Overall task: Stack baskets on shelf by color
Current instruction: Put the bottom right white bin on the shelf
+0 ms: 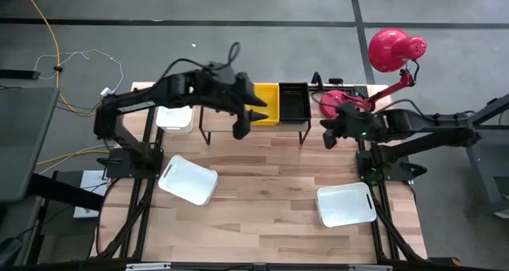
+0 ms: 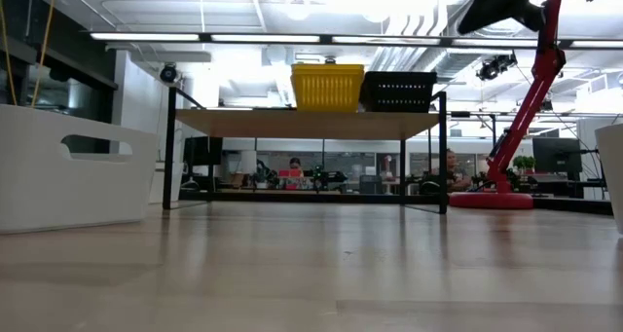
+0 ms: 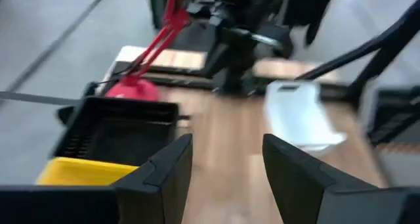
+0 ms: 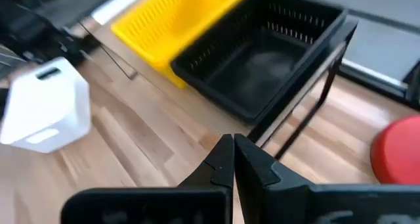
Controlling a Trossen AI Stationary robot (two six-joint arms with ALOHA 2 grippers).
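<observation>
Left gripper (image 1: 248,120) hovered over the shelf (image 1: 215,114), just beside the yellow basket (image 1: 268,102); fingers (image 3: 164,168) spread apart, empty, touching nothing. Right gripper (image 1: 328,134) hung off the shelf's right end, near the black basket (image 1: 294,101); fingers (image 4: 220,159) pressed together, holding nothing. Yellow and black baskets sat side by side on the shelf top, touching. Three white baskets stayed off the shelf: one (image 1: 174,117) at its left end, one (image 1: 188,180) tilted on the table front-left, one (image 1: 346,204) front-right. Red lamp (image 1: 394,50) stood at the table's rear right corner.
</observation>
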